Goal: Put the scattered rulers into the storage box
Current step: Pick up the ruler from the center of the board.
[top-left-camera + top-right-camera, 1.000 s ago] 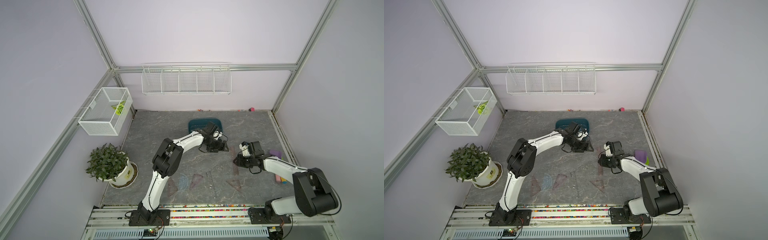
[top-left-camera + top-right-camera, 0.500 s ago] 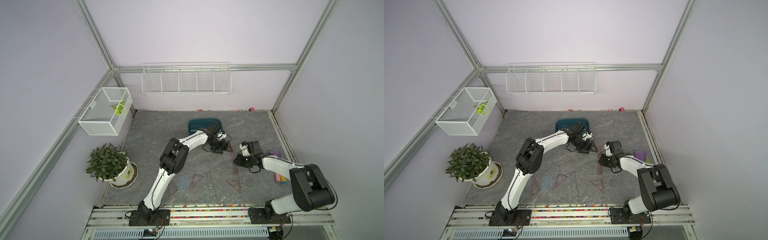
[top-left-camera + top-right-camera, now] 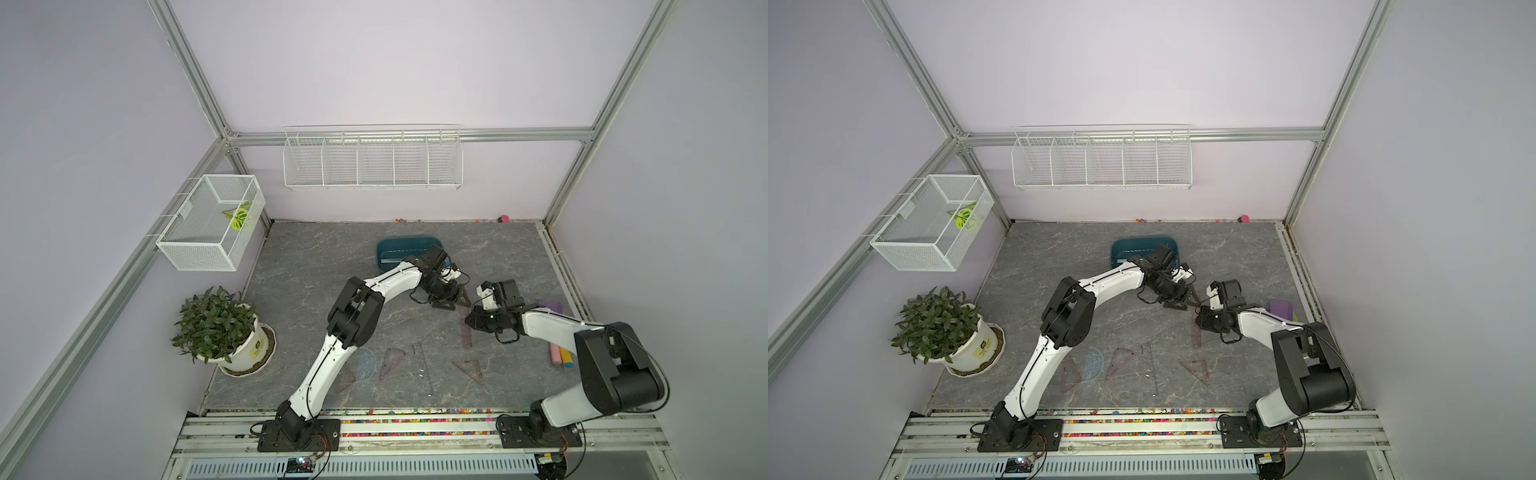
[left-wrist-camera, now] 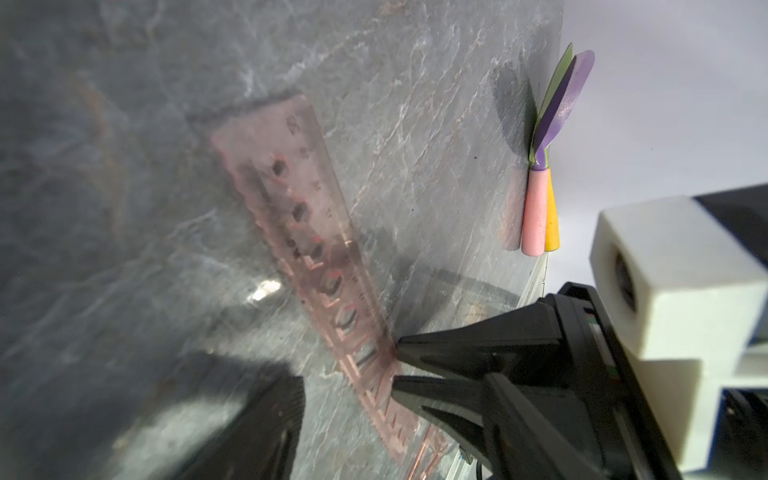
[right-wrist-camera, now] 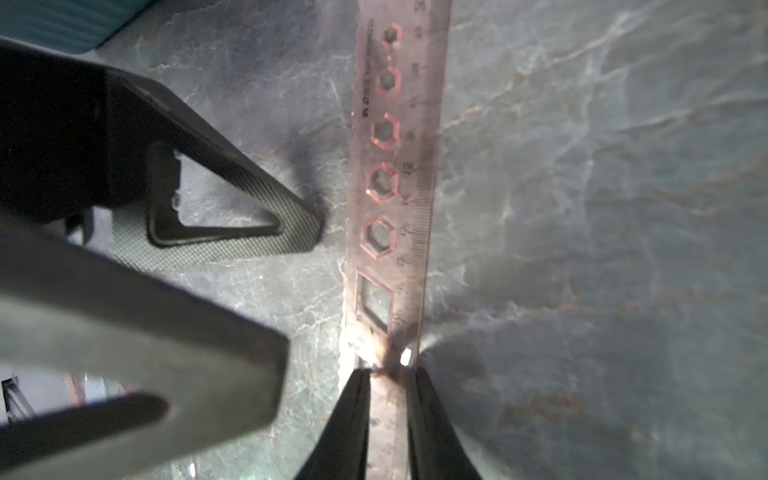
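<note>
Up front, some brownish set squares (image 3: 392,362), a bluish protractor (image 3: 365,368) and a clear straight ruler (image 3: 422,368) lie flat on the grey table (image 3: 291,270). Further in, the right gripper (image 5: 388,374) pinches the edges of a brown stencil ruler (image 5: 395,187), one end maybe lifted. The left gripper (image 3: 452,302) sits just beside it, jaws spread, empty. The teal storage box (image 3: 405,238) is right behind.

Right pincer (image 4: 395,362) pinches a pinkish see-through ruler (image 4: 291,199) on grey marbled tabletop (image 4: 124,124); 2 pastel sticks (image 4: 534,216) lie together
</note>
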Action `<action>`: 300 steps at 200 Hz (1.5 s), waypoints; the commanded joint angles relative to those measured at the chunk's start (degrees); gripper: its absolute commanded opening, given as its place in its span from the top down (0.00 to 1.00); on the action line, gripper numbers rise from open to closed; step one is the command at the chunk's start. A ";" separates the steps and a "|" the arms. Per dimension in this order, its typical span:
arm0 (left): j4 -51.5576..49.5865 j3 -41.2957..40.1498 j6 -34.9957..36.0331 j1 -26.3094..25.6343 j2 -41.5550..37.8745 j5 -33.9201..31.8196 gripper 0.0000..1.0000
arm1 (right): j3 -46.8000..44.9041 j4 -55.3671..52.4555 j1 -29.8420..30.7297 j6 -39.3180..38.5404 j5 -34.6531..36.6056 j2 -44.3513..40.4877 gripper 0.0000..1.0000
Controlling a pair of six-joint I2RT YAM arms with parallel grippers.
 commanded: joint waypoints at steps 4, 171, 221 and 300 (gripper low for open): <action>-1.32 -3.13 -0.18 0.05 1.94 -1.35 0.29 | 0.32 0.23 -0.12 1.18 -1.62 3.88 0.79; 4.25 -12.58 -1.23 1.90 -3.15 -0.64 0.82 | 2.42 5.94 1.51 3.85 -1.97 8.79 0.84; 6.47 -16.60 -2.13 3.00 -7.12 -4.21 0.69 | 3.07 5.90 1.25 3.60 -1.72 5.45 0.87; 5.77 -16.53 -2.77 3.33 -6.96 -6.18 0.52 | 2.75 9.56 1.25 4.86 -3.76 4.11 0.94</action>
